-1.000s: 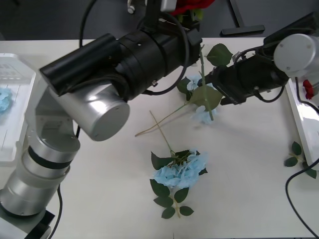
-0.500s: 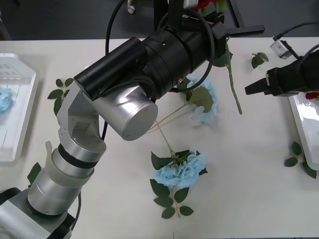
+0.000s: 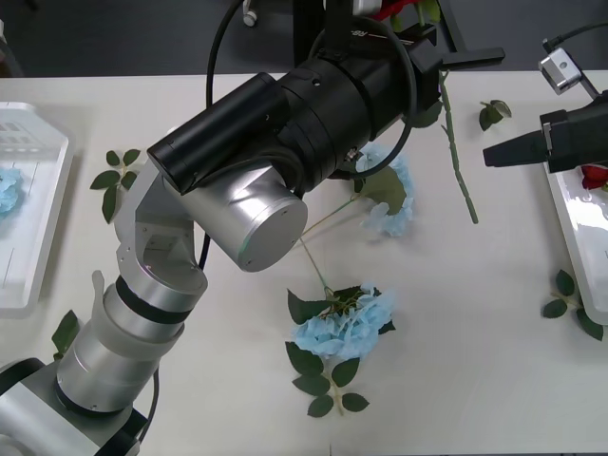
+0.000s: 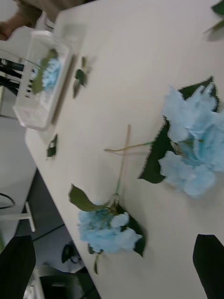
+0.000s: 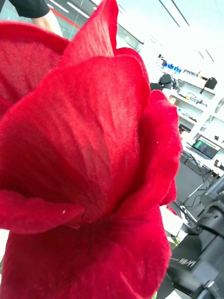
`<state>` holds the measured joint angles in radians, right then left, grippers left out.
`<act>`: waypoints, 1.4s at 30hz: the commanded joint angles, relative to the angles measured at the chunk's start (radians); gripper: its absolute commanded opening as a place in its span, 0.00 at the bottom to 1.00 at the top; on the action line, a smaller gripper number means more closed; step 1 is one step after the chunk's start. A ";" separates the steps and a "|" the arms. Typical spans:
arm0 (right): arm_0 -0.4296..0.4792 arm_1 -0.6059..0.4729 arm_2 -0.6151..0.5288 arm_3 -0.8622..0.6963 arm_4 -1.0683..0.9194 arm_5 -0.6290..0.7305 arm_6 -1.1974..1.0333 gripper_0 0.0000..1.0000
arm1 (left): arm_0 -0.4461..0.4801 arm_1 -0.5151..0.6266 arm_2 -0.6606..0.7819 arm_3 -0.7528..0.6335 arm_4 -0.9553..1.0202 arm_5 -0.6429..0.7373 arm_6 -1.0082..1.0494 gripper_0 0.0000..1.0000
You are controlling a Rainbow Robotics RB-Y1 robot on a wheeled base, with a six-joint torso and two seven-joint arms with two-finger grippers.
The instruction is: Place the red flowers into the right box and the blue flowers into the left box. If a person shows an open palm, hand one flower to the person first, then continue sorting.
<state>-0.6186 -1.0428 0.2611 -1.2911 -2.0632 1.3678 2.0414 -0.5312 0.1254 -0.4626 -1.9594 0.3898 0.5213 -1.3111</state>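
My left gripper is raised over the table's far edge, shut on a red flower whose long stem hangs down and to the right. The bloom sits right against the left wrist camera. Near the right box, my right gripper stands open and points left, apart from the stem. Another red flower lies in that box. Two blue flowers lie on the table, one mid-table and one partly under the left arm. The left box holds a blue flower.
Loose green leaf sprigs lie near the left box, at the table's front left, by the far edge and beside the right box. The left arm's bulky elbow hangs over the table's middle.
My right gripper has pulled away from the stem, off to the right towards the right box. The left arm has swung further over the table with the red flower, whose stem now hangs more to the right.
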 commanded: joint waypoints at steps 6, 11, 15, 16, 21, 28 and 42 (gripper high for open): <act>-0.009 -0.033 -0.028 -0.043 -0.123 0.043 0.043 0.98 | -0.047 -0.030 -0.024 -0.013 -0.005 -0.017 0.055 0.00; -0.006 -0.023 -0.014 -0.102 -0.137 0.027 0.048 0.98 | -0.047 -0.030 -0.024 -0.013 -0.005 -0.017 0.055 0.00; 0.003 -0.022 -0.011 -0.160 -0.132 -0.003 0.046 0.98 | -0.047 -0.030 -0.024 -0.013 -0.005 -0.017 0.055 0.00; 0.005 -0.020 -0.011 -0.169 -0.126 -0.006 0.048 0.98 | -0.047 -0.030 -0.024 -0.013 -0.005 -0.017 0.055 0.00; 0.011 0.000 -0.002 -0.209 -0.092 0.004 0.048 0.98 | -0.047 -0.030 -0.024 -0.013 -0.005 -0.017 0.055 0.00; 0.008 0.020 0.047 -0.215 -0.064 0.022 0.048 0.88 | -0.047 -0.030 -0.024 -0.013 -0.005 -0.017 0.055 0.00; 0.010 0.026 0.133 -0.274 -0.066 -0.047 0.019 0.00 | -0.047 -0.030 -0.024 -0.013 -0.005 -0.017 0.055 0.00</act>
<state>-0.6089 -1.0350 0.3819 -1.5384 -2.1337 1.3333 2.0462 -0.5315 0.1252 -0.4674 -1.9593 0.3898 0.5210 -1.3110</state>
